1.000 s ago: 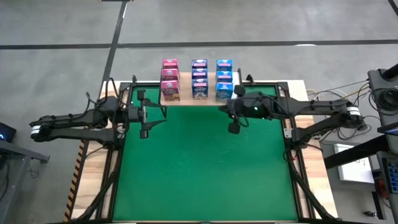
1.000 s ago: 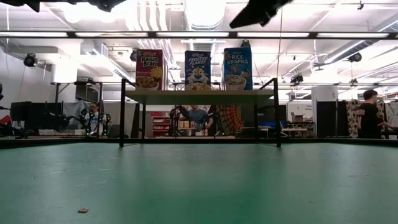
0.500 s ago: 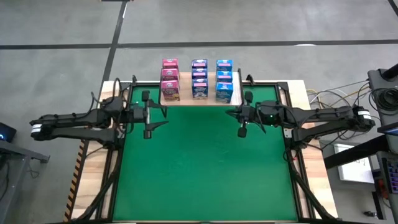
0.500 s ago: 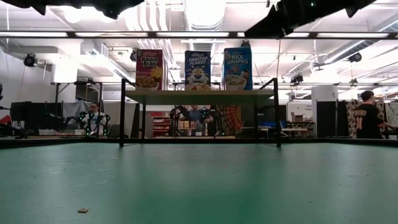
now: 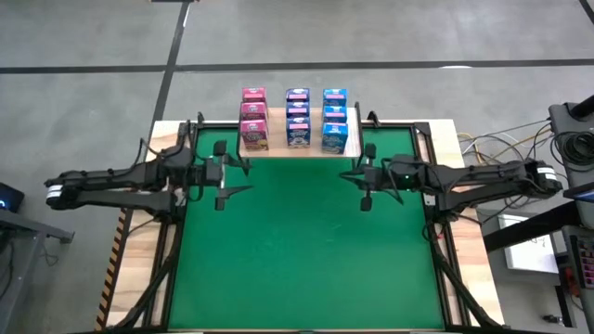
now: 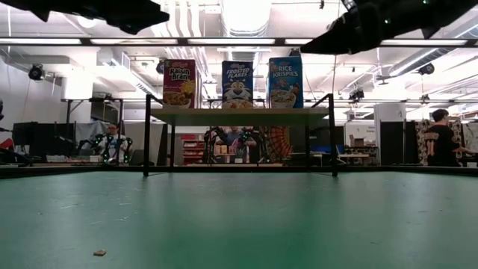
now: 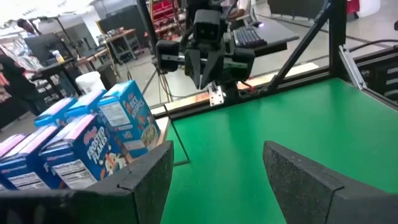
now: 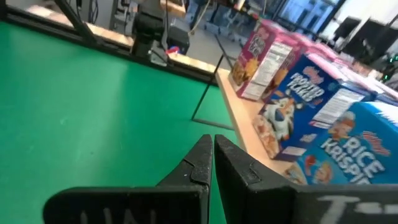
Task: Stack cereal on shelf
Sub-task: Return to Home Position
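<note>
Several small cereal boxes stand upright in three columns on the shelf at the mat's far middle: pink, dark blue, light blue. The low view shows the front row: Raisin Bran, Frosted Flakes, Rice Krispies, on the plank. My left gripper hovers open near the shelf's left front corner, pointing level toward the table's right, with nothing between its fingers. My right gripper hovers shut and empty near the right front corner, facing it.
The green mat stretches from the shelf toward the near edge. Black frame rails run along both sides of the mat. A small crumb lies near the front. A person stands in the room behind.
My right gripper has drawn back from the shelf's right front corner toward the table's right and near edges, sinking and levelling out; it stays shut. My left gripper has sunk a little and tipped slightly. The boxes have not moved.
</note>
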